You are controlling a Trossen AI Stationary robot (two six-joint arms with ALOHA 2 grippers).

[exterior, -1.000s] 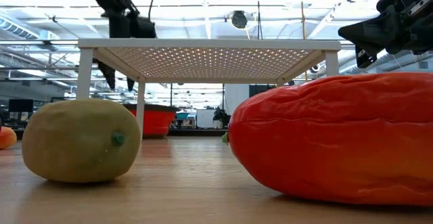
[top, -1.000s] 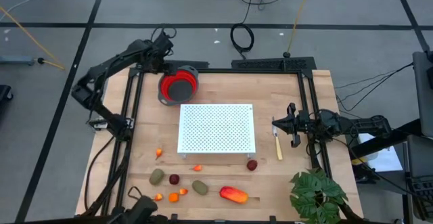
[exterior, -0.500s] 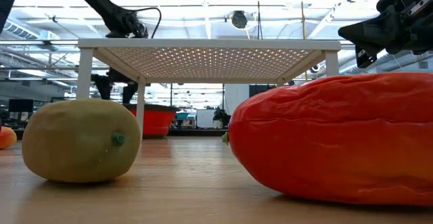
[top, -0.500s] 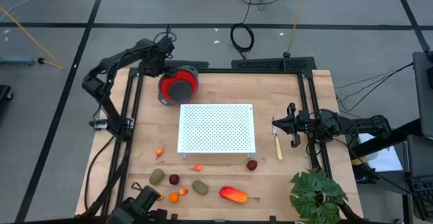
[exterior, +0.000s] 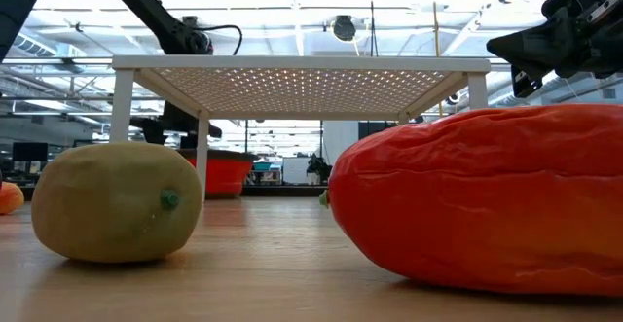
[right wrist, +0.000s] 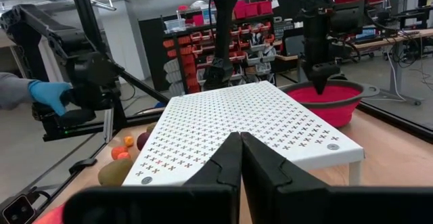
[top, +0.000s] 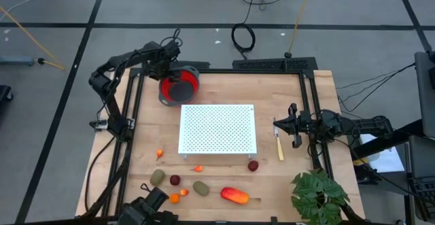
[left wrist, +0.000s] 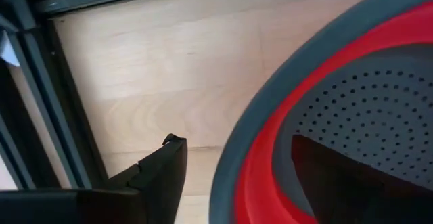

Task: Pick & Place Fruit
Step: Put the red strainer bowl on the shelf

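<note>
Presently the left tool [top: 170, 80], fingers apart, straddles the red colander's [top: 181, 88] rim.

The perforated rack [top: 217, 129] stands mid-table [top: 285, 89], and everything else is placed from it. Behind its left corner sits the colander [top: 179, 88], with the left end effector [top: 170, 77] straddling the colander's rim; to the rack's right lies the knife [top: 279, 145], the right end effector [top: 293, 125] just beside it. In front of the rack the fruit [top: 234, 196] lies scattered along the table's near edge, and the plant [top: 318, 196] stands at the front right.
</note>
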